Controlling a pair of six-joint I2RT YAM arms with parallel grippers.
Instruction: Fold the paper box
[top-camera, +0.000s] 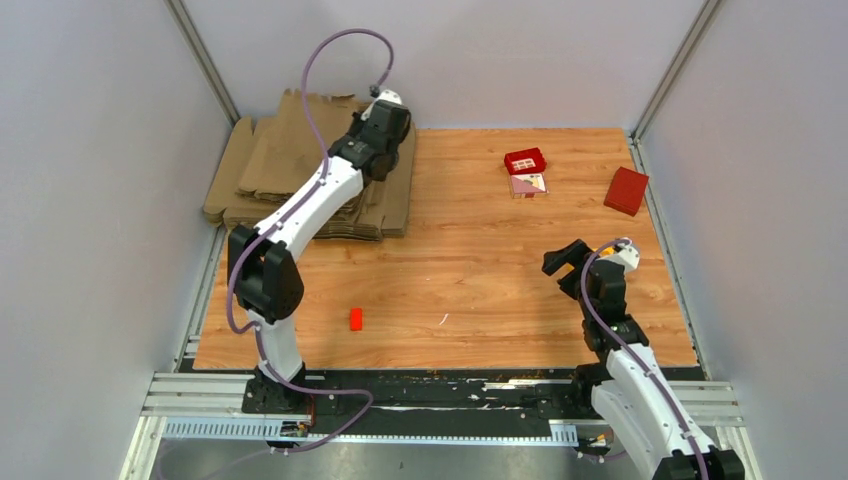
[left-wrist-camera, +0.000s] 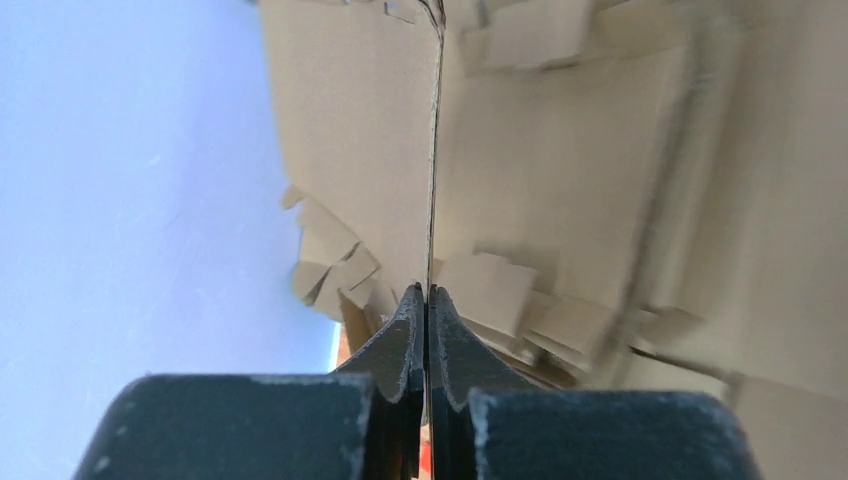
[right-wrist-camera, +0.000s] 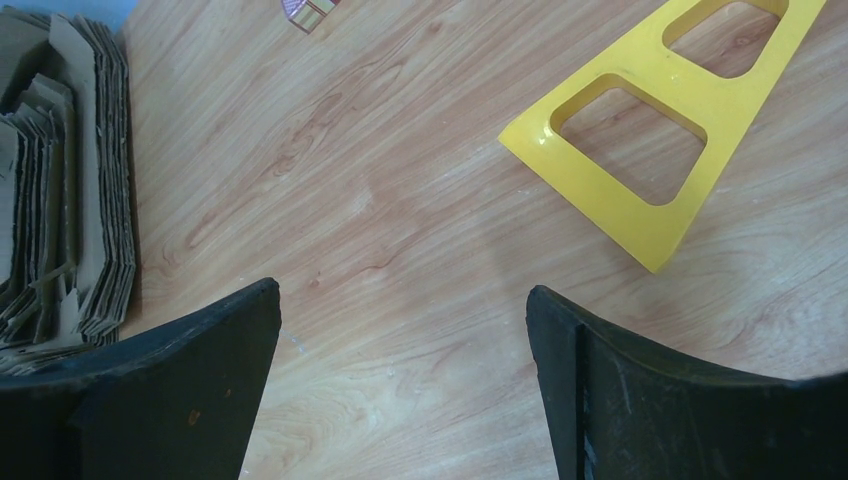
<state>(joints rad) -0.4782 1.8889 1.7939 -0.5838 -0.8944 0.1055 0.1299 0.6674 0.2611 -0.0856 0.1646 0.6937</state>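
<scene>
My left gripper (top-camera: 385, 112) reaches over the big pile of flat brown cardboard blanks (top-camera: 290, 165) at the back left. In the left wrist view its jaws (left-wrist-camera: 427, 292) are shut on a thin brown cardboard blank, the paper box (left-wrist-camera: 434, 150), seen edge-on as a line running up from the fingertips, with the pile behind it. In the top view this held blank shows over the pile, just left of the gripper. My right gripper (top-camera: 563, 263) is open and empty over bare wood at the right; in its wrist view the gripper (right-wrist-camera: 403, 295) holds nothing between its fingers.
A red box (top-camera: 626, 190) lies at the back right. A small red tray (top-camera: 525, 160) and a printed card box (top-camera: 527, 184) sit near the back middle. A small red block (top-camera: 355, 319) lies near the front. A yellow plastic frame (right-wrist-camera: 640, 150) lies ahead of the right gripper. The pile's edge (right-wrist-camera: 60, 200) shows left.
</scene>
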